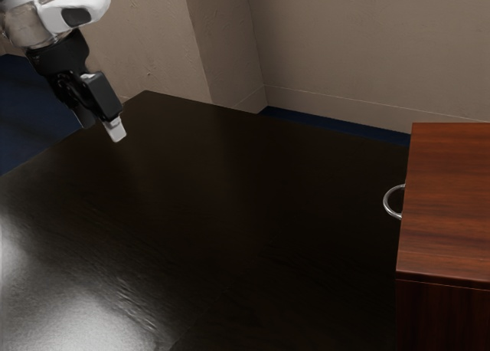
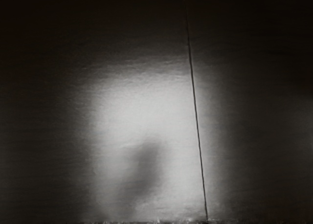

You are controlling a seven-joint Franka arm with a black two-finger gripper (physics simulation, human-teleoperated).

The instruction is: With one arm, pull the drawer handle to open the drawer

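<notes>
The black gripper [image 1: 113,127] hangs above the far corner of the dark glossy worktop [image 1: 230,228], at the exterior view's upper left; I cannot tell whether it is spread or pressed together. The curved silver metal drawer handle [image 1: 392,201] sticks out from the reddish-brown wooden cabinet [image 1: 448,205] at the exterior view's right, well apart from the gripper.

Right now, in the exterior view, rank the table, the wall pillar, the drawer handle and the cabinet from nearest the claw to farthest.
1. Table, just below the claw.
2. Wall pillar, behind the table's far edge.
3. Drawer handle, across the table, at the exterior view's right.
4. Cabinet, just behind the handle.
</notes>
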